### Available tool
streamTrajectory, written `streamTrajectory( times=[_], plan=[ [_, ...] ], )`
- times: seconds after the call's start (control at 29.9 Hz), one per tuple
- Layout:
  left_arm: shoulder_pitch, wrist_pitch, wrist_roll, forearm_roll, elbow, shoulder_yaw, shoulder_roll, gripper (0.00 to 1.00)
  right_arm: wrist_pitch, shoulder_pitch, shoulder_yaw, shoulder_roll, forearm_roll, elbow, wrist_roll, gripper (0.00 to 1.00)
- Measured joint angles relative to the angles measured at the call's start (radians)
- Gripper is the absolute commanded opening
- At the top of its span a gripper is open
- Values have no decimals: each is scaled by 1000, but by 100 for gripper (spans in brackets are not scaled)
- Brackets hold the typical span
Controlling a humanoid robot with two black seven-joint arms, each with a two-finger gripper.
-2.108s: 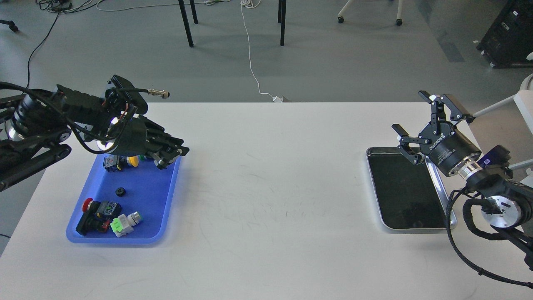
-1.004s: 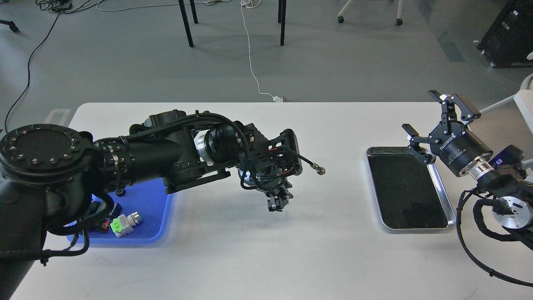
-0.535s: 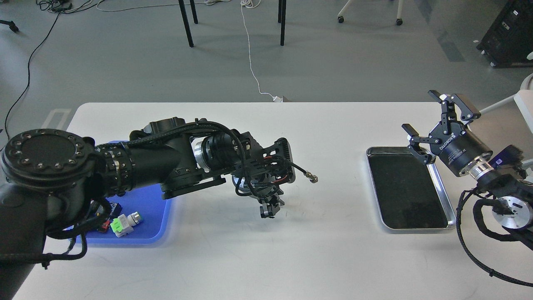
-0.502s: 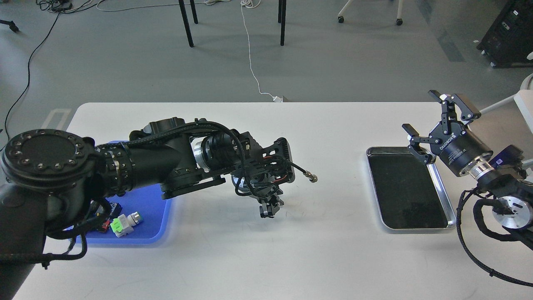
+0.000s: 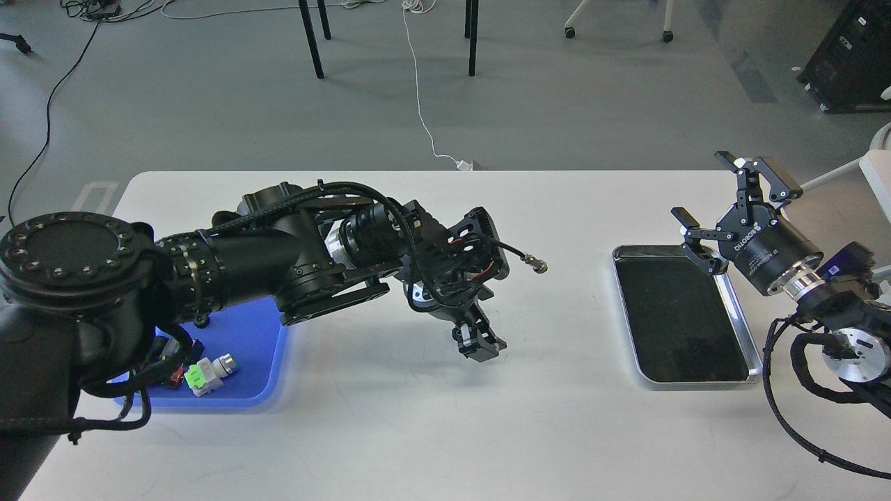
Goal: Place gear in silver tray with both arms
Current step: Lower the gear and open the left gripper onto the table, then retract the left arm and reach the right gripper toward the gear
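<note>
My left arm reaches from the left across the middle of the white table. Its gripper (image 5: 479, 342) points down and to the right, just above the tabletop. The fingers are dark and close together, and I cannot tell whether anything sits between them. No gear shows in this view. The silver tray (image 5: 623, 299) lies at the right of the table, its dark bottom bare. My right gripper (image 5: 702, 188) is open and empty, held above the tray's far right corner.
A blue plastic tray (image 5: 261, 348) sits at the left, mostly hidden under my left arm; a white and green part (image 5: 209, 372) shows in it. A cable plug (image 5: 534, 263) sticks out from my left wrist. Table legs and cables are on the floor beyond.
My left arm swung from over the blue tray to the table's middle. In the last half second its wrist turned and the gripper shifted right. The right arm has barely moved.
</note>
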Motion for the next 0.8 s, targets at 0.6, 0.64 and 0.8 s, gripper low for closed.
streamTrajectory(
  times=[0.6,0.64,0.8],
  plan=[
    [537,161,0,-1121,-366,-581,544,98,10,131,-108,-138,-501,94,0,99],
    [582,163,0,-1140,-368,-636,553,98,10,176,-148,-140,-558,95,0,99],
    [752,169,0,-1227,-371,-876,558,98,10,405,-346,-123,-776,105,0,99]
  ],
)
